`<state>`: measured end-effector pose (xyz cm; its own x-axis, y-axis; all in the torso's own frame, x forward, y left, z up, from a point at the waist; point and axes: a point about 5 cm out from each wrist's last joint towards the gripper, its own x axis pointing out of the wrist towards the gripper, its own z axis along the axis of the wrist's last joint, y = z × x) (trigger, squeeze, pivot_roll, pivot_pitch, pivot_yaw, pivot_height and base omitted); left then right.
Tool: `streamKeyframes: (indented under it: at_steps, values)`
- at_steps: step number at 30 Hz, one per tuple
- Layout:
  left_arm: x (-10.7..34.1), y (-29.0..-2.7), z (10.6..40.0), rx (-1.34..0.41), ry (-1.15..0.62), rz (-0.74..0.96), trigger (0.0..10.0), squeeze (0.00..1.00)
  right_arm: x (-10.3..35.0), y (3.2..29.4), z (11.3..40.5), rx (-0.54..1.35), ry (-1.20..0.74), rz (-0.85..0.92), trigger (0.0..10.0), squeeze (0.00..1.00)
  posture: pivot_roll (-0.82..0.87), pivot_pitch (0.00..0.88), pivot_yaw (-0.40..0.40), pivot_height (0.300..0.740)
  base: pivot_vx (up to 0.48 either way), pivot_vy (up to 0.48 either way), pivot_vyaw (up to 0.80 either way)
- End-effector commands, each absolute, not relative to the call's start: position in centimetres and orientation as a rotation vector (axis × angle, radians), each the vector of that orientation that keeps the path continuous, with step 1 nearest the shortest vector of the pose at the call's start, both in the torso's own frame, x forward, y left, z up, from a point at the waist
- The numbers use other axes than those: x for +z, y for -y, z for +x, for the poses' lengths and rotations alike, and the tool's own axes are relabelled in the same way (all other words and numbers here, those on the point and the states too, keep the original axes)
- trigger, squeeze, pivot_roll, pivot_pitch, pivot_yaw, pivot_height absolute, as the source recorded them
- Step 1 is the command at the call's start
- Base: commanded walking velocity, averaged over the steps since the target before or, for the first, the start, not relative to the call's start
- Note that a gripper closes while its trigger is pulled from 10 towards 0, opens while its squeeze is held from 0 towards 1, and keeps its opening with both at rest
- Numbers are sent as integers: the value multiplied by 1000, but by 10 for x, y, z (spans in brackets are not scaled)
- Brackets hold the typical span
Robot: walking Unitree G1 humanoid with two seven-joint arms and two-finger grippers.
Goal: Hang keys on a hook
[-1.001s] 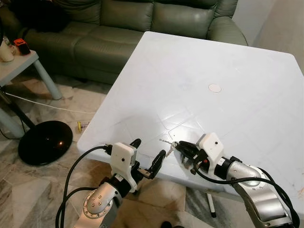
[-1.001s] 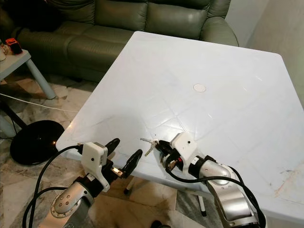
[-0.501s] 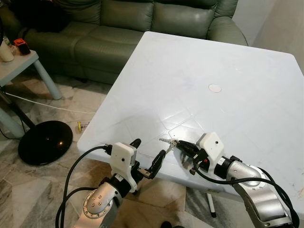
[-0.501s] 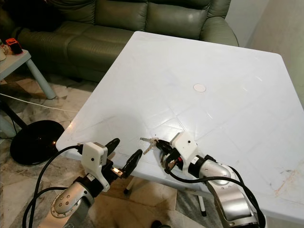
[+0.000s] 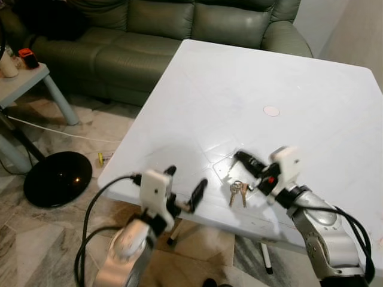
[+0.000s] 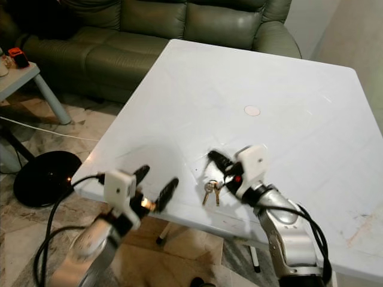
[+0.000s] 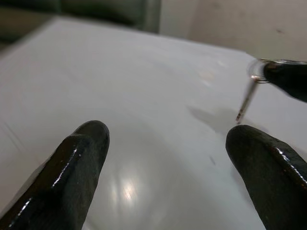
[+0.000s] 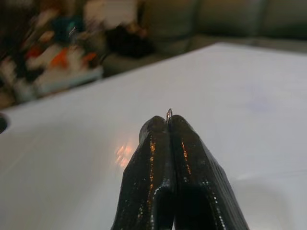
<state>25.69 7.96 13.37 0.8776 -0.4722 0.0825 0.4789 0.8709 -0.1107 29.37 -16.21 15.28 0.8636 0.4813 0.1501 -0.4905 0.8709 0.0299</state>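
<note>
In the left eye view, the right gripper (image 5: 240, 158) is hovering above the near part of the white table (image 5: 239, 89), its fingers pressed together on the ring of the keys (image 5: 237, 191), while another pair of keys is lying below it on the tabletop. The left gripper (image 5: 184, 186) is hanging at the table's near edge, its two fingers spread apart with nothing between them. A green sofa (image 5: 149, 30) is standing behind the table, and a black round base (image 5: 57, 178) is lying on the marble floor to the left.

In the right eye view, the other pair of keys (image 6: 210, 190) is lying below the right gripper (image 6: 213, 159) near the table's near edge.

In the left wrist view, the two black fingers (image 7: 79, 167) are standing wide apart over the tabletop, and the keys (image 7: 247, 98) are showing beyond them, pinched by the other gripper's dark tip.

In the right wrist view, the fingers (image 8: 153, 182) are squeezing shut, with a sliver of metal ring (image 8: 169, 114) sticking out at their tips.
</note>
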Motion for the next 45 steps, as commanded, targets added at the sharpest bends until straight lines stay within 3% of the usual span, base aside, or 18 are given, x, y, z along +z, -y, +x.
streamKeyframes:
  at_steps: [1, 13, 17, 18, 19, 20, 21, 28, 39, 45]
  values:
    - [129, -80, 261, -465, 31, -117, 10000, 0, 160, 169, 295, 448, 181, 98, 0, 0, 166, 129, -49, 740, 0, 0, 0]
    - [151, -90, 298, -376, 118, -85, 10000, 0, 178, 177, 298, 239, 331, 198, 0, 0, 158, 95, -35, 740, 0, 0, 0]
    - [156, -99, 312, -303, 136, -66, 10000, 0, 183, 180, 297, 149, 370, 152, 0, 0, 150, 74, -33, 740, 0, 0, 0]
    - [159, -101, 315, -290, 145, -63, 10000, 0, 183, 180, 297, 121, 370, 145, 745, 0, 150, 74, -33, 740, 0, 0, 0]
    - [162, -104, 319, -278, 155, -55, 10000, 0, 183, 180, 297, 102, 371, 125, 6000, 0, 146, 68, -31, 740, 0, 0, 0]
    - [164, -106, 320, -274, 162, -50, 10000, 0, 183, 179, 296, 92, 369, 112, 6000, 0, 146, 68, -31, 740, 0, 0, 0]
    - [164, -106, 321, -272, 165, -47, 10000, 0, 183, 179, 296, 88, 369, 105, 10000, 0, 146, 68, -31, 740, 0, 0, 0]
    - [166, -123, 323, -338, 192, -83, 10000, 0, 173, 177, 289, 34, 343, 99, 10000, 0, 137, 64, -25, 740, 0, 0, 0]
    - [154, -165, 326, -217, 129, -149, 10000, 0, 152, 191, 280, -92, 226, -17, 10000, 0, 121, 40, -6, 740, 0, 0, 0]
    - [156, -166, 330, -213, 134, -151, 10000, 0, 150, 189, 286, -112, 206, -23, 10000, 0, 125, 24, 5, 740, 0, 0, 0]
